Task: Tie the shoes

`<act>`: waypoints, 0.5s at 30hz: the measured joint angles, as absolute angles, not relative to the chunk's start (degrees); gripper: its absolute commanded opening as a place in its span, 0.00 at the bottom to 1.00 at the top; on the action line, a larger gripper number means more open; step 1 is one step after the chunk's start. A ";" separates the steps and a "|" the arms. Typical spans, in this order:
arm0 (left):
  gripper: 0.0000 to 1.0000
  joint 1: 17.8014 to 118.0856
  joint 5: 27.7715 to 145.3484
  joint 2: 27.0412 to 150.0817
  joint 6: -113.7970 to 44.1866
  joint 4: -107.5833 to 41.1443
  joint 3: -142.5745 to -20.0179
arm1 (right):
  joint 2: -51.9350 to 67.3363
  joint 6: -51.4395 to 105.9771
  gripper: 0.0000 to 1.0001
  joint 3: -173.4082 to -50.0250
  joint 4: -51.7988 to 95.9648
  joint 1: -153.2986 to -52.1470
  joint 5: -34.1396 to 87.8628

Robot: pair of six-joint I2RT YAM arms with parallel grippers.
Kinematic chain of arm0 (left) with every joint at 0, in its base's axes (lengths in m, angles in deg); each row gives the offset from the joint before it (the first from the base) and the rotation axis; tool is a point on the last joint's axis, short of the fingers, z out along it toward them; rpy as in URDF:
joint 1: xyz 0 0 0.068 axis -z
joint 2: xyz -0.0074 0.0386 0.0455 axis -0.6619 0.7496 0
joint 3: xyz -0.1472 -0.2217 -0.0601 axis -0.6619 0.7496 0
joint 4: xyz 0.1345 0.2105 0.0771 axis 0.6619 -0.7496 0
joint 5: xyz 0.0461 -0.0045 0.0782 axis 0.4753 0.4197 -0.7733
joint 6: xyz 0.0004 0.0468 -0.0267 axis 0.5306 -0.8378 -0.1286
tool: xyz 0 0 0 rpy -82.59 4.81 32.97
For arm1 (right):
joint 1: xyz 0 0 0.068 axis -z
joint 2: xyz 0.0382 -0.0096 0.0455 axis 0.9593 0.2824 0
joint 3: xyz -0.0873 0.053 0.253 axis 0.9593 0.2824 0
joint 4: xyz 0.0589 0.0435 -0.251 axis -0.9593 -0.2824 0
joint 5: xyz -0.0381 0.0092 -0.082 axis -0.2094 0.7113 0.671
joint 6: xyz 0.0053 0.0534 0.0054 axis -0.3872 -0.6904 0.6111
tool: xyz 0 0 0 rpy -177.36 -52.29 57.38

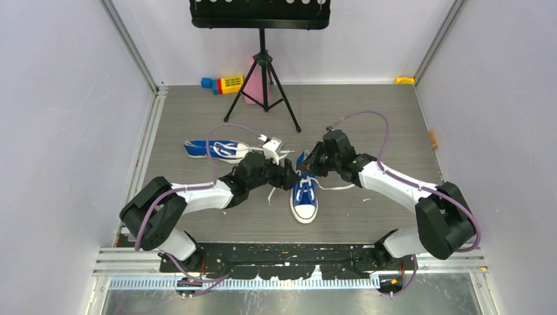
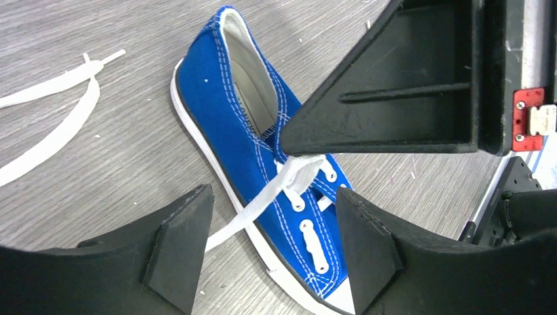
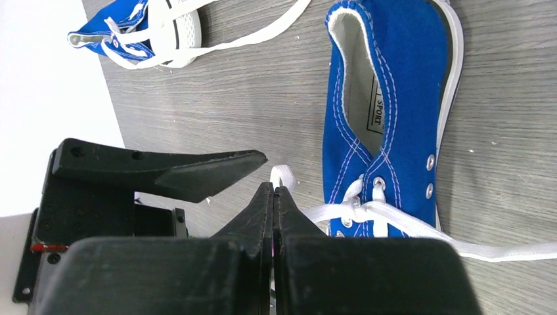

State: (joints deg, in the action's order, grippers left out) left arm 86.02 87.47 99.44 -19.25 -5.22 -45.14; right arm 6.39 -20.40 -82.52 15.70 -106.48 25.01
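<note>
First shoe in front of the tripod is showing bright blue canvas, white stitching, white sole and toe cap. Second shoe, front-left of the tripod, is showing the same blue and white. Laces are reading white. Surface is showing grey wood grain. Left gripper and right gripper are looking black, tripod too. Toy blocks left of the tripod are showing blue, red, yellow.

near shoe: upright, lace loose | far shoe: left, apart
</note>
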 measured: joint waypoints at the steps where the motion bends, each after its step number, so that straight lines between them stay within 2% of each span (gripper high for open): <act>1: 0.72 86.57 86.77 99.44 -19.86 -5.35 -45.14 | 6.41 -20.53 0.00 -82.61 15.50 -106.48 25.01; 5: 0.70 88.93 84.63 99.94 -21.81 -5.43 -45.60 | 6.41 -20.79 0.00 -82.93 15.15 -106.48 24.98; 10: 0.56 90.44 83.03 101.86 -23.93 -5.54 -46.93 | 6.41 -21.16 0.00 -83.54 14.43 -106.48 24.98; 15: 0.53 90.46 81.81 103.35 -24.84 -5.57 -47.89 | 6.41 -21.60 0.00 -83.54 14.32 -106.48 24.96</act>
State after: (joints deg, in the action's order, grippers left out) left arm 90.46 81.81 103.35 -24.84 -5.57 -47.89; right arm 6.41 -21.60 -83.54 14.32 -106.48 24.96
